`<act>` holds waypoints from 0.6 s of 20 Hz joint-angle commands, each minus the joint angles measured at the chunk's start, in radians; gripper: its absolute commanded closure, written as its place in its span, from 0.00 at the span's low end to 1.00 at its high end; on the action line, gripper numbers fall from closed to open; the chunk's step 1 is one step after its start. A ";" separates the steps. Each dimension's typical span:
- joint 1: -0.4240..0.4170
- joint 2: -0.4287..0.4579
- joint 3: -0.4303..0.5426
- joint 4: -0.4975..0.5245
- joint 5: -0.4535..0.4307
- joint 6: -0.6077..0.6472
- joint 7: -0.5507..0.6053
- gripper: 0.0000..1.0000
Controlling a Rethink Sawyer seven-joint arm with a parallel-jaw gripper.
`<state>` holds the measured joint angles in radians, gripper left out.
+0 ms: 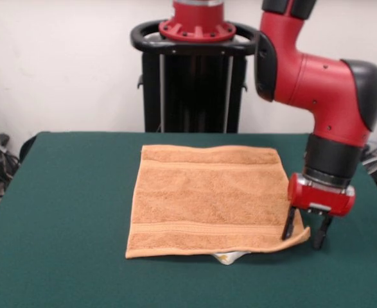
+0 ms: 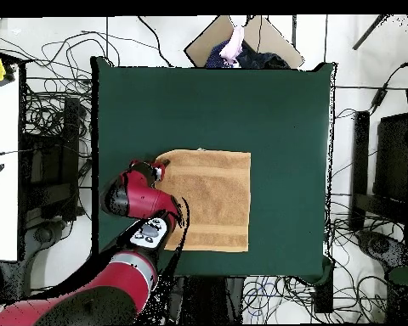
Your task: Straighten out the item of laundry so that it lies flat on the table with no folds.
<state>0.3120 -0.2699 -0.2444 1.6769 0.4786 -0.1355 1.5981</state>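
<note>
The item of laundry (image 1: 207, 199), an orange-tan towel with woven bands, lies spread on the green table (image 1: 72, 212). A small white tag (image 1: 227, 258) peeks out under its front edge. My gripper (image 1: 305, 232) stands at the towel's front right corner, open, with one finger on the cloth and the other on the table. The pointed corner lies between them, slightly raised. In the overhead view the towel (image 2: 209, 199) lies left of the table's (image 2: 284, 110) middle, and the gripper (image 2: 156, 167) sits at its upper left corner.
The red arm (image 1: 323, 83) comes down over the table's right side. Cables and dark equipment (image 2: 46, 161) surround the table on the floor. A brown box with cloths on it shows at the table's top edge in the overhead view.
</note>
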 commanded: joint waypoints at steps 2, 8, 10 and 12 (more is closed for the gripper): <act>-0.092 0.068 0.045 -0.102 -0.062 -0.023 0.134 0.00; -0.121 0.102 0.114 -0.182 -0.081 -0.014 0.161 0.00; -0.125 0.111 0.138 -0.200 -0.077 -0.011 0.176 0.00; -0.110 0.123 0.140 -0.226 -0.050 0.007 0.189 0.00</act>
<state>0.2651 -0.2701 -0.2309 1.6379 0.3643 -0.1202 1.5981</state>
